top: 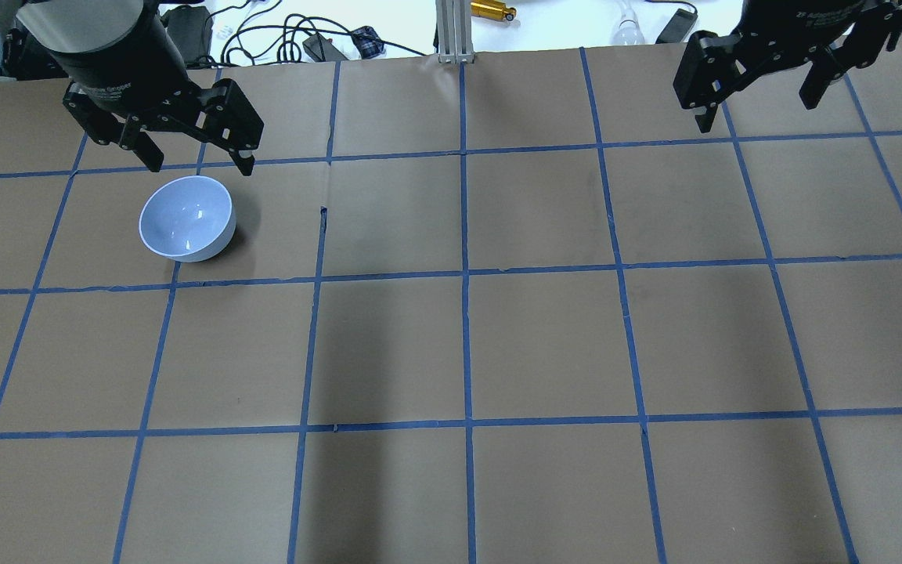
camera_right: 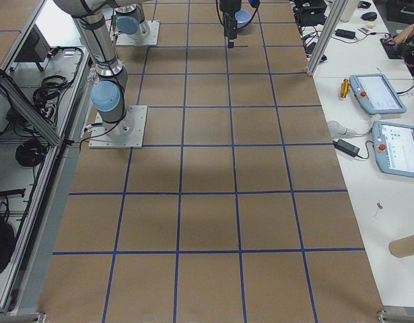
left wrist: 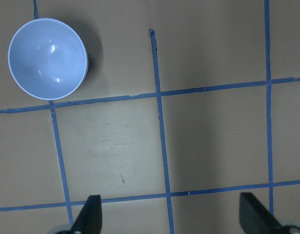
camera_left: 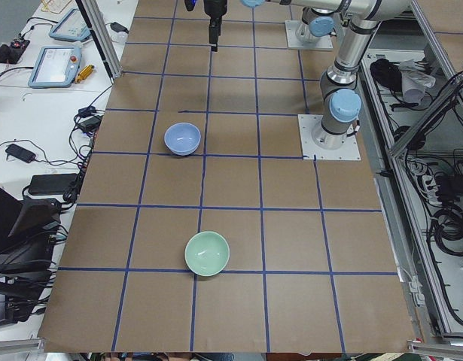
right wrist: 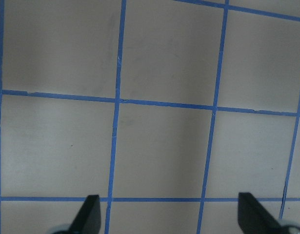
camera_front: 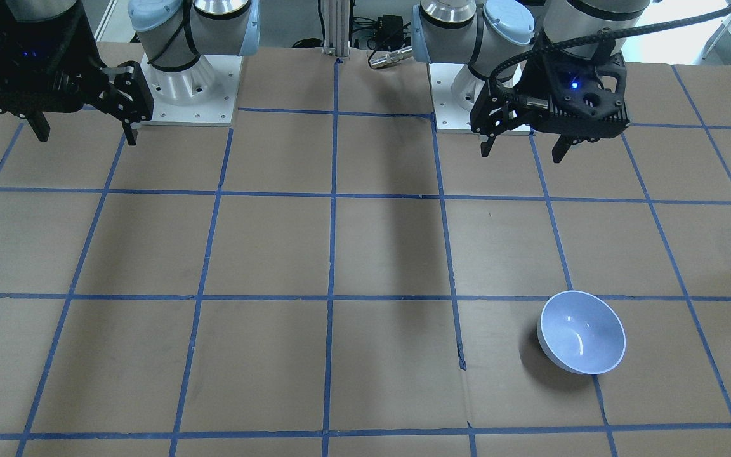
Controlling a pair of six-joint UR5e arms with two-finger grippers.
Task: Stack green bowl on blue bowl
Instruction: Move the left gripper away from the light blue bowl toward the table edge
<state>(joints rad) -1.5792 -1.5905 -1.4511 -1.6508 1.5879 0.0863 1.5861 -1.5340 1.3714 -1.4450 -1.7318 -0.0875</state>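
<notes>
Green bowl (camera_left: 207, 253) sits upright well out to the left of my left fingers (top: 241, 141), toward the bench (camera_left: 231, 180) end. Blue bowl (top: 187, 217) lies ahead and slightly left of them, bare bench all round. My right fingers (top: 703, 86) hang spread and empty, the left likewise. White lettering on the wrists is too small to read.

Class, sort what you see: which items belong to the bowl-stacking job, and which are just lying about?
Job: green bowl, blue bowl, left gripper, right gripper, both open.
Lying about: control tablet, gold cylinder, on the white bench.
</notes>
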